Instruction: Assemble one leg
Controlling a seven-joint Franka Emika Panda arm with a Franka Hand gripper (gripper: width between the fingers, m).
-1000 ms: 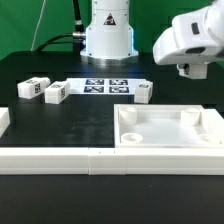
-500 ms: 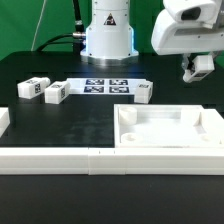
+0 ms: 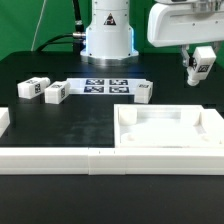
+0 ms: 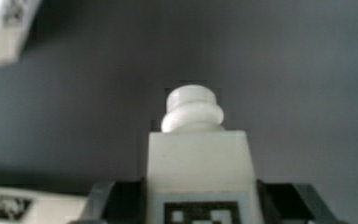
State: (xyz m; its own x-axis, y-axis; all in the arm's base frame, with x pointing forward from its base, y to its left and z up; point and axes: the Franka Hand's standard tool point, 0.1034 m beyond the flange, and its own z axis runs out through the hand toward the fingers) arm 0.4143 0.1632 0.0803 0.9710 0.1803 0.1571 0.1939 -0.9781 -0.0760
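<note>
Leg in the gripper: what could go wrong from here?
1. The gripper holds the leg around its middle, off the table. In the wrist view one free end juts out, so it could tilt or slip.
2. The panel has raised walls; a descent there could clip one.

Exterior frontal; wrist seemingly above leg [image 3: 200, 68] [image 4: 199, 150]

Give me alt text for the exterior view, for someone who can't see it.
The gripper holds one white tagged leg in the air at the exterior view's right, higher in the picture than the square white panel. Three more legs lie on the black table beside the marker board.
</note>
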